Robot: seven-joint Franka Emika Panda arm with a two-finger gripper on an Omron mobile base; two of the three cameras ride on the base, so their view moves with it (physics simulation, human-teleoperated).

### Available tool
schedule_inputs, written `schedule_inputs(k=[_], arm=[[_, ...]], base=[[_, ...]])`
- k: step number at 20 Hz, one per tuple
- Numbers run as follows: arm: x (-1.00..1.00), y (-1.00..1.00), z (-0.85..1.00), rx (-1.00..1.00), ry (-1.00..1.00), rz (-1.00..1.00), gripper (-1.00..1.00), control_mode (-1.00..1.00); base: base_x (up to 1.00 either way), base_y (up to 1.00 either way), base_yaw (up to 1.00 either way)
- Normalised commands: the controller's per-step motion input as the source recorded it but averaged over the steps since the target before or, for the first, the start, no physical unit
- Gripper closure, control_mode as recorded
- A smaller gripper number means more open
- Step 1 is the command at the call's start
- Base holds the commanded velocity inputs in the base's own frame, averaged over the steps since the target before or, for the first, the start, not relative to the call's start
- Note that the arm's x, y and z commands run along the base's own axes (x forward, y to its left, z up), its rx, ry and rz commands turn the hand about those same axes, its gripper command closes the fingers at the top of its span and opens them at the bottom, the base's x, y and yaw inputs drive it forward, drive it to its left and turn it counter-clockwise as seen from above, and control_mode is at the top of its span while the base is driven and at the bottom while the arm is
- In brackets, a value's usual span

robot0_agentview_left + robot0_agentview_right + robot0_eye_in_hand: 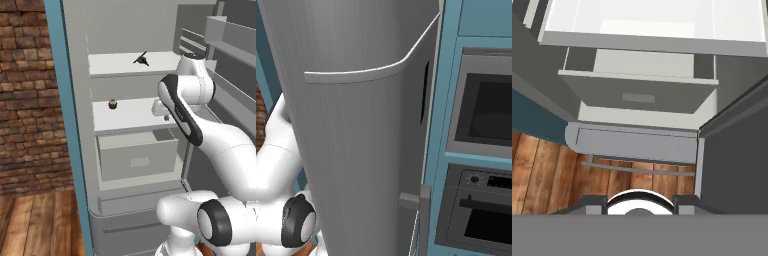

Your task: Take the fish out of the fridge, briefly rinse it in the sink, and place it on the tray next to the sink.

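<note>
Brick wall (25,100) and wood floor (40,220) flank the open fridge (80,150); the fish (141,59) lies on its top shelf. The tool's (640,204) spread cannot be told.

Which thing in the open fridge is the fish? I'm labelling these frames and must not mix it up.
Start at the fridge, whose door stands open, and find the top white shelf. The fish lies near that shelf's right end: small, slender and dark, with thin black fins. The round brown cupcake sits one shelf lower.
</note>
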Motion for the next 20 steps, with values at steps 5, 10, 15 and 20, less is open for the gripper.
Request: schedule_inputs(k=[5, 10, 15, 20], arm=[[0.00, 0.00, 0.11, 0.00, -0.12, 0.00, -1.00, -1.00], [0.00, 0.00, 0.51, 0.00, -0.25, 0.00, -1.00, -1.00], [0.09, 0.00, 0.57, 0.00, -0.25, 0.00, -1.00, -1.00], [0.15, 0.00, 0.60, 0.00, -0.23, 0.00, -1.00, -1.00]], base=[[0.00, 0.00, 0.00], [0.00, 0.00, 0.00], [0.00, 0.00, 0.00], [0.00, 0.00, 0.00]])
